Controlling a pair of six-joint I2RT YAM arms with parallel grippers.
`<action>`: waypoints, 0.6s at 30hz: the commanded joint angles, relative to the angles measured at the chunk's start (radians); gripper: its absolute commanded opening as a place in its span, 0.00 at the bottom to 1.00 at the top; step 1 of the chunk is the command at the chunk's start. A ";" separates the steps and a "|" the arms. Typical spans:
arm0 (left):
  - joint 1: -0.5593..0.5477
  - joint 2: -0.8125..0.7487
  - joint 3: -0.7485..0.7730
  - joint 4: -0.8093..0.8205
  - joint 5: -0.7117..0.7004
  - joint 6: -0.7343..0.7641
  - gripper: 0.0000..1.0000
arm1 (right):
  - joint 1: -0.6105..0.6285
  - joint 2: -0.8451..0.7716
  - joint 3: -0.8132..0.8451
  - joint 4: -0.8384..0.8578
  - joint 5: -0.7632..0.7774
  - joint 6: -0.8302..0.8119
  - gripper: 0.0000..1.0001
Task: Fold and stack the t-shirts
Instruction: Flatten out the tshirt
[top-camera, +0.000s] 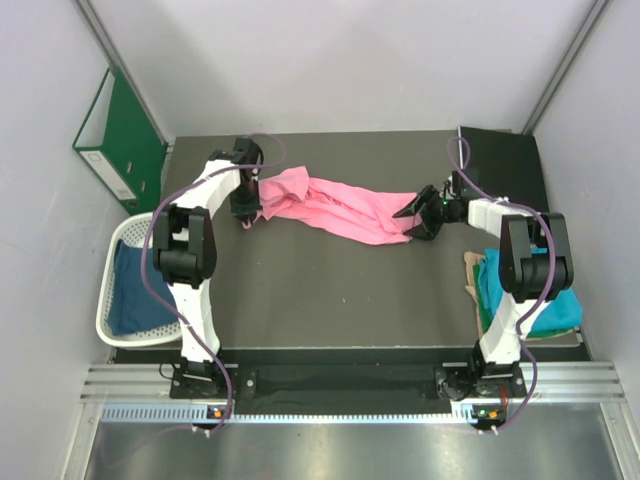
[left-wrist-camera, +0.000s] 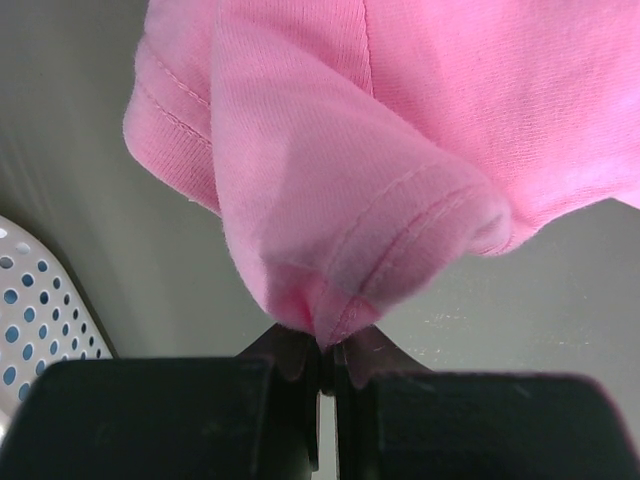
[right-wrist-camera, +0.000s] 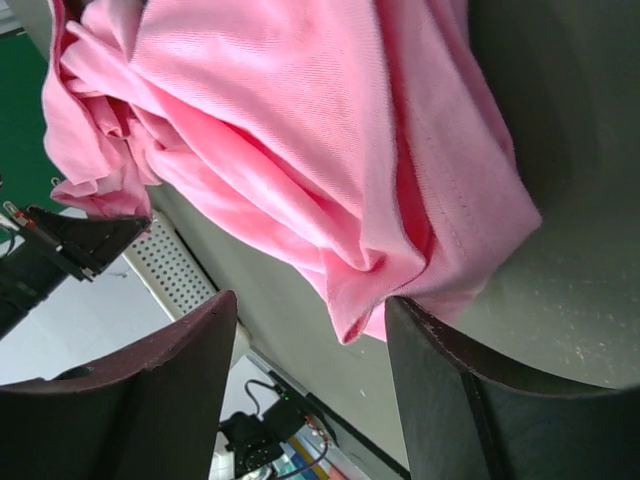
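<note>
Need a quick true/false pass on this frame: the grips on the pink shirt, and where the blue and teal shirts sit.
1. The left gripper pinches a fold of the pink shirt. True.
2. The right gripper is clamped on the pink shirt. False: its jaws stand open at the shirt's right end.
3. The dark blue shirt lies in the white basket. True.
4. The teal shirt is stacked on the pink one. False: it lies at the table's right edge, apart from it.
5. The pink shirt is neatly folded. False: it is strung out and bunched between the two grippers.
</note>
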 joint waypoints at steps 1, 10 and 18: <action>0.000 -0.030 -0.013 0.021 -0.006 0.009 0.00 | 0.015 0.010 0.059 0.003 -0.023 -0.010 0.61; 0.002 -0.027 -0.011 0.015 -0.015 0.014 0.00 | 0.015 -0.001 0.073 -0.049 -0.029 -0.038 0.61; 0.000 -0.021 -0.004 0.015 -0.002 0.012 0.00 | 0.018 0.005 0.088 -0.075 -0.026 -0.055 0.61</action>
